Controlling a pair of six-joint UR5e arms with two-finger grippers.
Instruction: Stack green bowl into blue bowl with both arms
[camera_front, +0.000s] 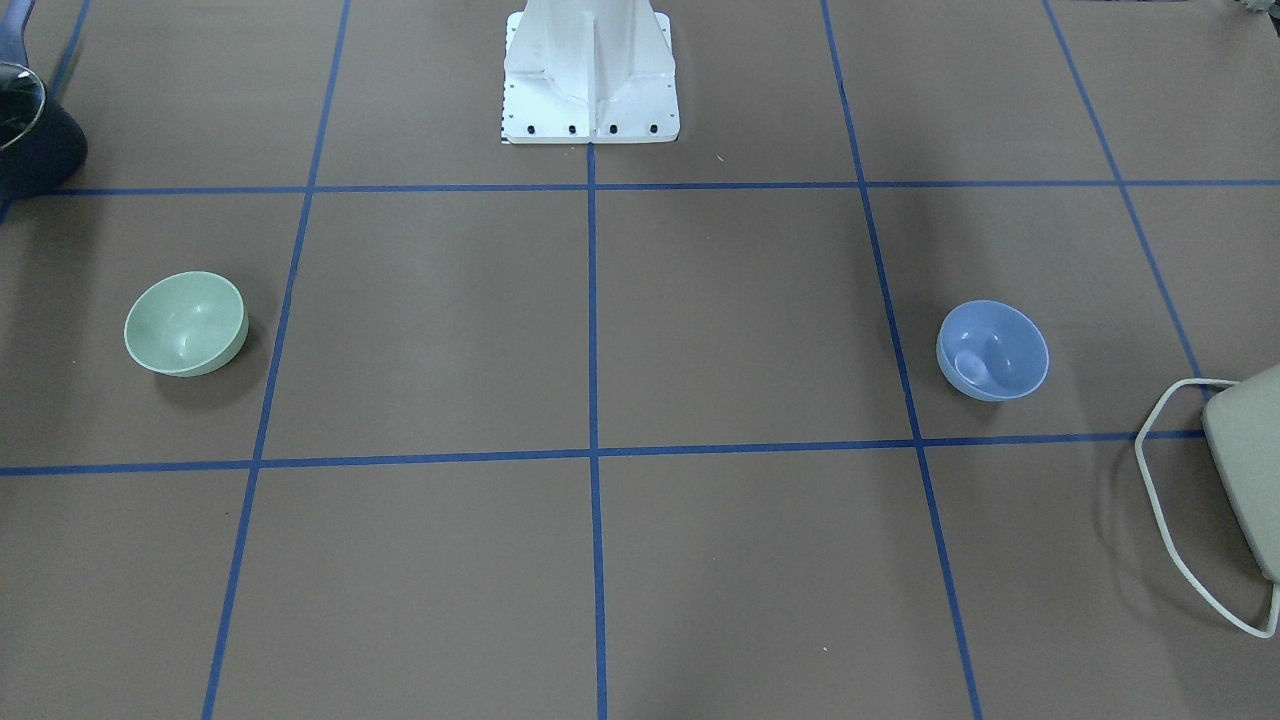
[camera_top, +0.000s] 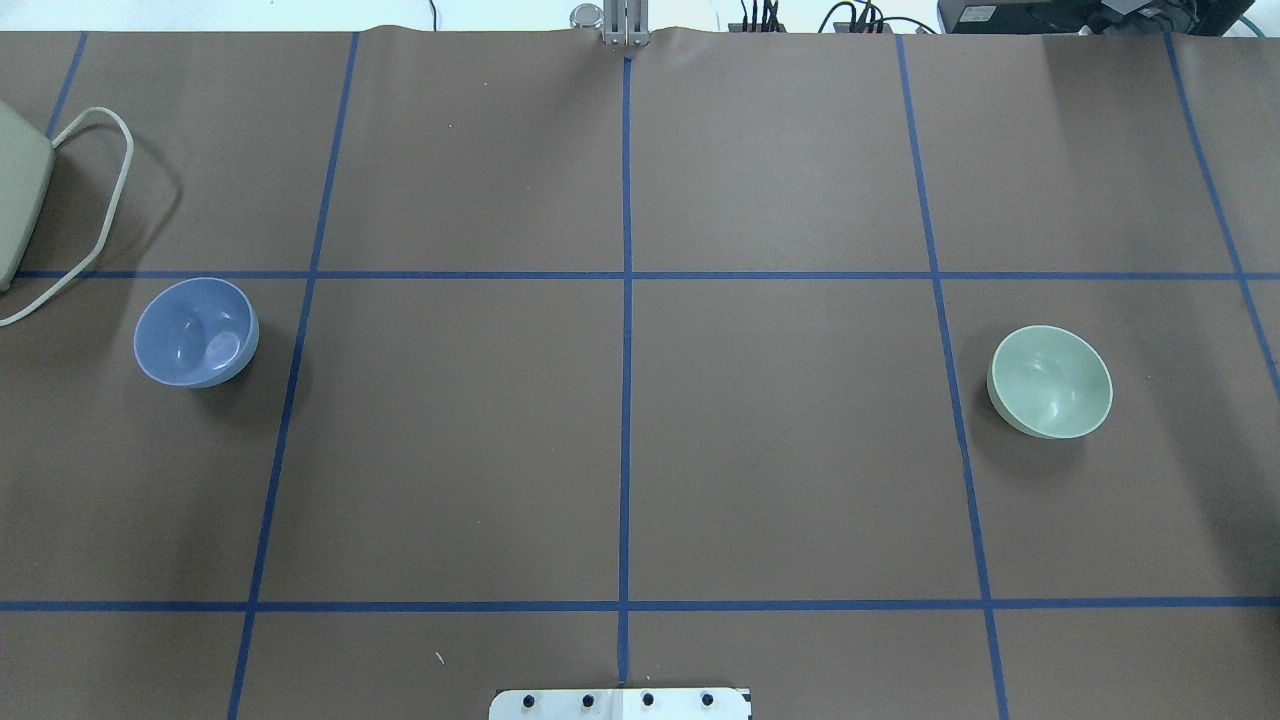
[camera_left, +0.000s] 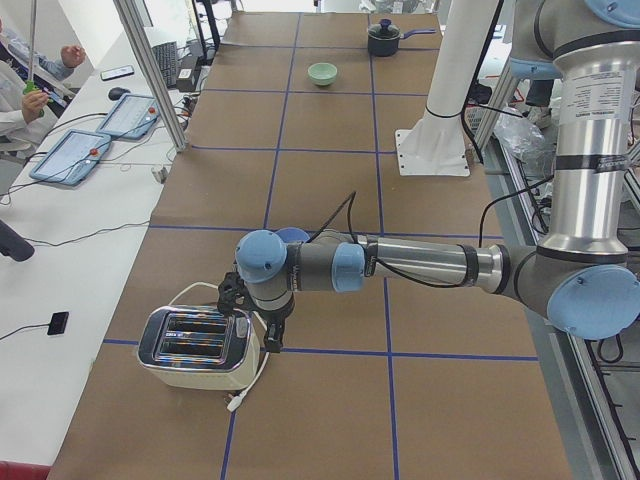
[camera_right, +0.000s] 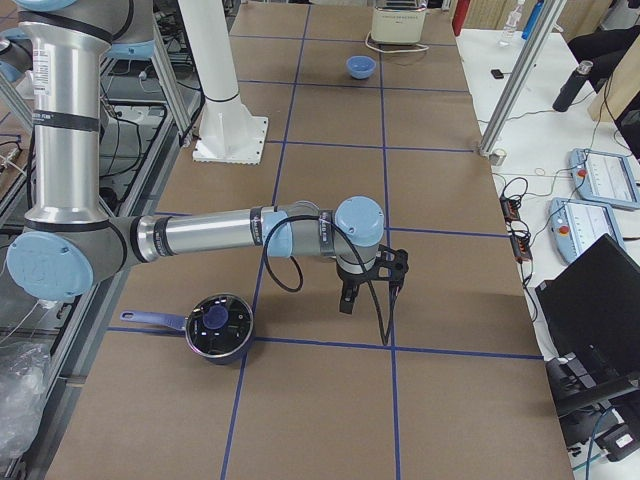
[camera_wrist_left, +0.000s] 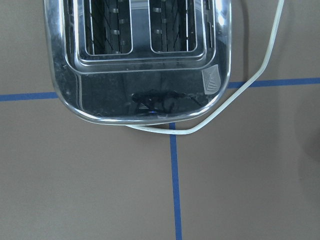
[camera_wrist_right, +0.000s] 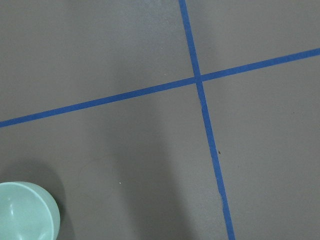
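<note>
The green bowl (camera_top: 1050, 382) sits upright on the table's right side; it also shows in the front view (camera_front: 186, 323) and at the lower left corner of the right wrist view (camera_wrist_right: 25, 212). The blue bowl (camera_top: 196, 332) sits upright on the left side, also in the front view (camera_front: 992, 350). My left gripper (camera_left: 255, 322) hangs over the toaster's near end, close to the blue bowl (camera_left: 291, 236), which its arm partly hides. My right gripper (camera_right: 372, 293) hangs over the table near the pot. Both show only in the side views, and both are open.
A chrome toaster (camera_left: 195, 346) with a white cord (camera_wrist_left: 250, 82) stands at the table's left end, beside the blue bowl. A dark lidded pot (camera_right: 218, 326) sits at the right end. The white pedestal base (camera_front: 590, 80) stands at the robot's side. Blue tape lines grid the brown table.
</note>
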